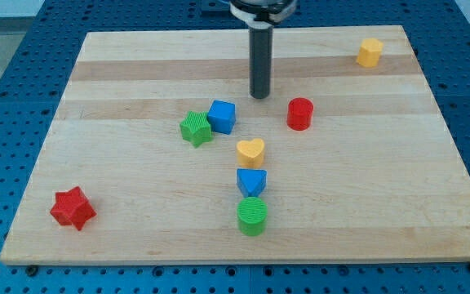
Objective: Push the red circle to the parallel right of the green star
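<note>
The red circle (299, 113) stands on the wooden board, right of centre. The green star (195, 128) lies left of centre, touching or nearly touching a blue cube (222, 116) on its right. My tip (259, 95) is on the board between the blue cube and the red circle, slightly above both and a little to the left of the red circle, apart from it.
A yellow heart (250, 151), a blue block (251, 181) and a green circle (252, 216) form a column below centre. A red star (73, 207) lies at the bottom left. A yellow block (370, 52) sits at the top right. The board edge (243, 260) runs along the bottom.
</note>
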{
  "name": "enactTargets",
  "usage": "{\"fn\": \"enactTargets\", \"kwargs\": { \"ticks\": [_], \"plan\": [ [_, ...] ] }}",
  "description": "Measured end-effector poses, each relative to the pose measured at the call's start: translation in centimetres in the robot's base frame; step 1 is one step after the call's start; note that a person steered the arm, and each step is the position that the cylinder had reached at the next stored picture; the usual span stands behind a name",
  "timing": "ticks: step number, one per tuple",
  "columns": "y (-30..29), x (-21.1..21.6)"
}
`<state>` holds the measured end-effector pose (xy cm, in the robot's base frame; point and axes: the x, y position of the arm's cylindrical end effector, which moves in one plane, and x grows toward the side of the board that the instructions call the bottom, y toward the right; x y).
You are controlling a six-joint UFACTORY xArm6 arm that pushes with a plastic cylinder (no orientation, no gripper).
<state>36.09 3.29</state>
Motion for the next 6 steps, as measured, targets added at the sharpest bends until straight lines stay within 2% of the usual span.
{"fn": "enactTargets", "kwargs": {
  "ticks": [1,3,5,6],
  "plan": [
    [1.8,2.5],
    [3.1,10.5],
    [3.4,12.6],
    [4.6,8.2]
  ]
}}
